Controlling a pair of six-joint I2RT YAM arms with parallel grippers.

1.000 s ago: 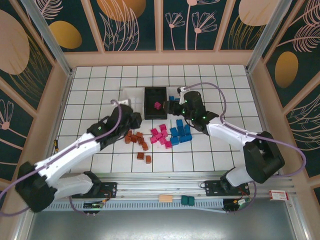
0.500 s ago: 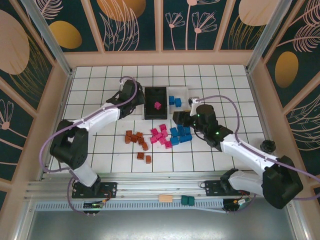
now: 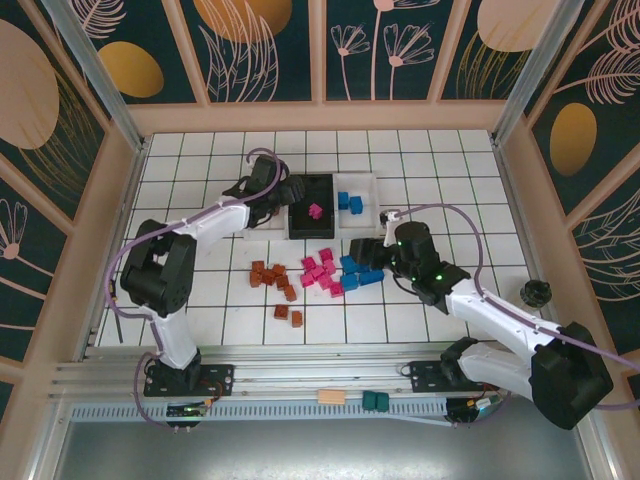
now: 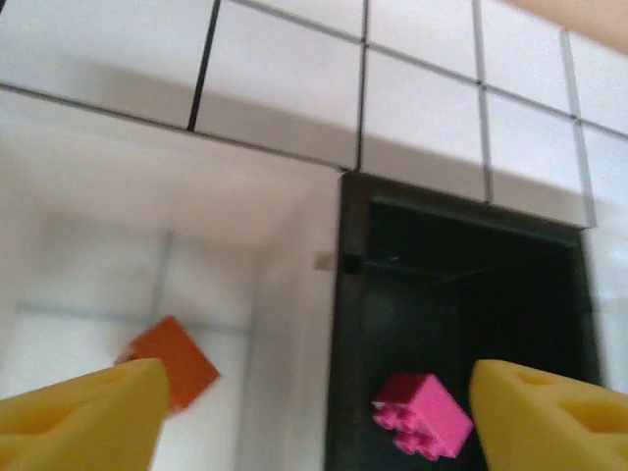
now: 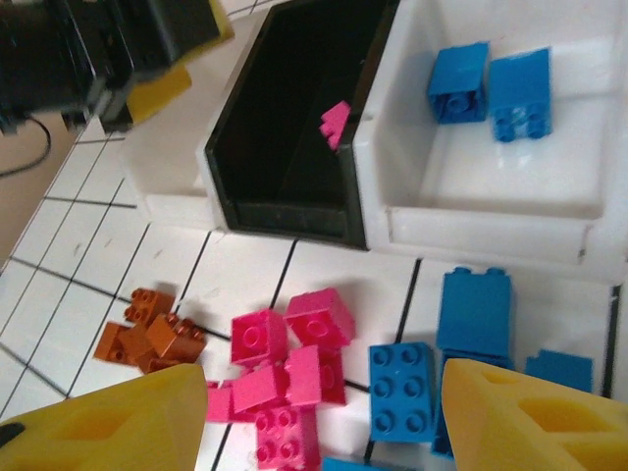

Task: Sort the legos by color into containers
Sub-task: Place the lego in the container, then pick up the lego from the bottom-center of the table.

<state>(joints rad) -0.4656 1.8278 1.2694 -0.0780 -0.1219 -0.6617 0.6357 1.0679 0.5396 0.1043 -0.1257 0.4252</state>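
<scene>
The containers stand in a row at the back: a black bin (image 3: pixel 311 190) between a white bin (image 4: pixel 289 285) on its left and a white bin (image 3: pixel 368 188) on its right. My left gripper (image 4: pixel 314 422) hangs open over the left and black bins; a brown-orange lego (image 4: pixel 172 361) lies in the left bin and a magenta lego (image 4: pixel 424 415) in the black one. Two blue legos (image 5: pixel 491 83) lie in the right bin. My right gripper (image 5: pixel 319 412) is open above the loose magenta legos (image 5: pixel 294 363) and blue legos (image 5: pixel 402 388). More brown-orange legos (image 3: pixel 272 275) lie to the left.
A tan block (image 3: pixel 331 397) and dark green blocks (image 3: pixel 376 401) rest on the front rail. A black knob (image 3: pixel 536 292) sits at the right table edge. Two brown-orange bricks (image 3: pixel 288 315) lie apart, nearer the front. Patterned walls close the table on three sides.
My left gripper swung from beside the brown-orange pile up to the bins. My right gripper drew back from the right bin to above the loose blue and magenta bricks.
</scene>
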